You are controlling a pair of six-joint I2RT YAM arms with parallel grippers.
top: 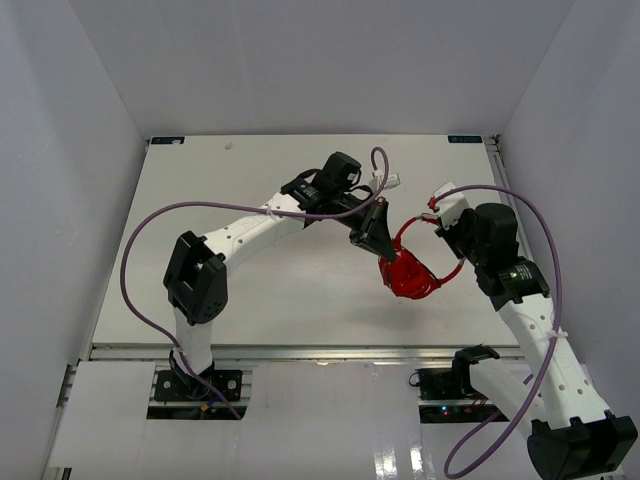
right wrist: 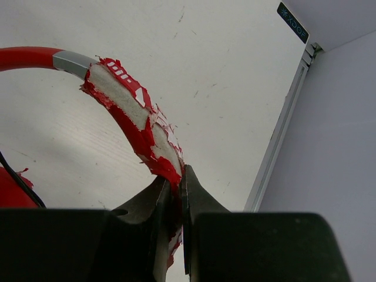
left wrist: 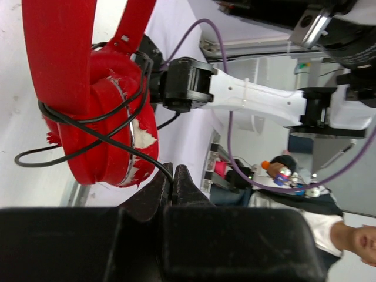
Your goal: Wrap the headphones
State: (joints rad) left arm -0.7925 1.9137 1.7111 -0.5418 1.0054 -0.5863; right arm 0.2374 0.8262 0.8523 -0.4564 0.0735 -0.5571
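Observation:
The red headphones [top: 410,275] hang above the table right of centre, ear cups together. In the left wrist view the ear cups [left wrist: 103,132] have the thin black cord [left wrist: 88,126] looped around them. My left gripper [left wrist: 172,179] is shut on the cord, just up and left of the cups in the top view [top: 372,238]. My right gripper [right wrist: 174,188] is shut on the worn, peeling headband [right wrist: 126,114], holding the headphones from the right in the top view [top: 448,232].
Purple robot cables [top: 150,230] arc over the left and right sides of the table. The white table [top: 250,300] has a metal rail at its right edge [right wrist: 282,129]. The walls close in on three sides.

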